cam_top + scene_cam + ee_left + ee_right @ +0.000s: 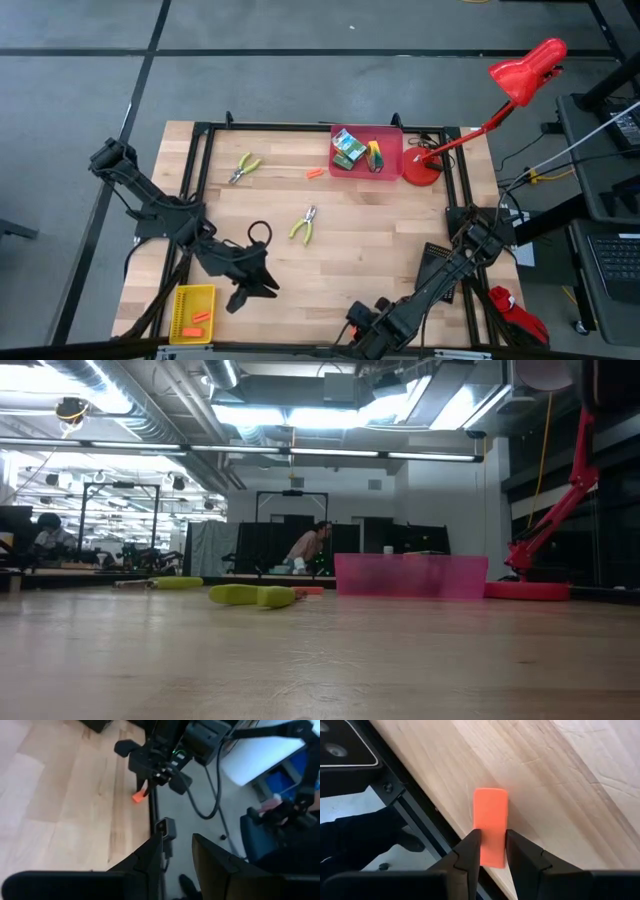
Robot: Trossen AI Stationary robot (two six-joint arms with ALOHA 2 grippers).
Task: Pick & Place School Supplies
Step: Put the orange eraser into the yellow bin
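Your right gripper [492, 852] sat low at the near edge of the table [380, 250], its jaws closed partway onto an orange stubby stick [490, 827]. The stick stood between the two fingertips, its long axis running forward along the fingers, and most of its length reached out past the tips over the wood. Your left gripper [177, 855] hung just beside the yellow bin [176, 300], its fingers a narrow gap apart with nothing between them; from its wrist camera the right arm and the orange stick showed straight ahead of its fingers. The yellow bin already held orange sticks [197, 319], so I judge the stick belonged there, off toward the left gripper, which was the nearer arm to that bin. The left gripper itself hung well above and to one side of the line between the held stick and the bin, so the way there was clear. Farther from both sets of fingers lay two pliers [304, 224], another orange stick [315, 172], and the red bin [388, 165] with crayon boxes [349, 146].
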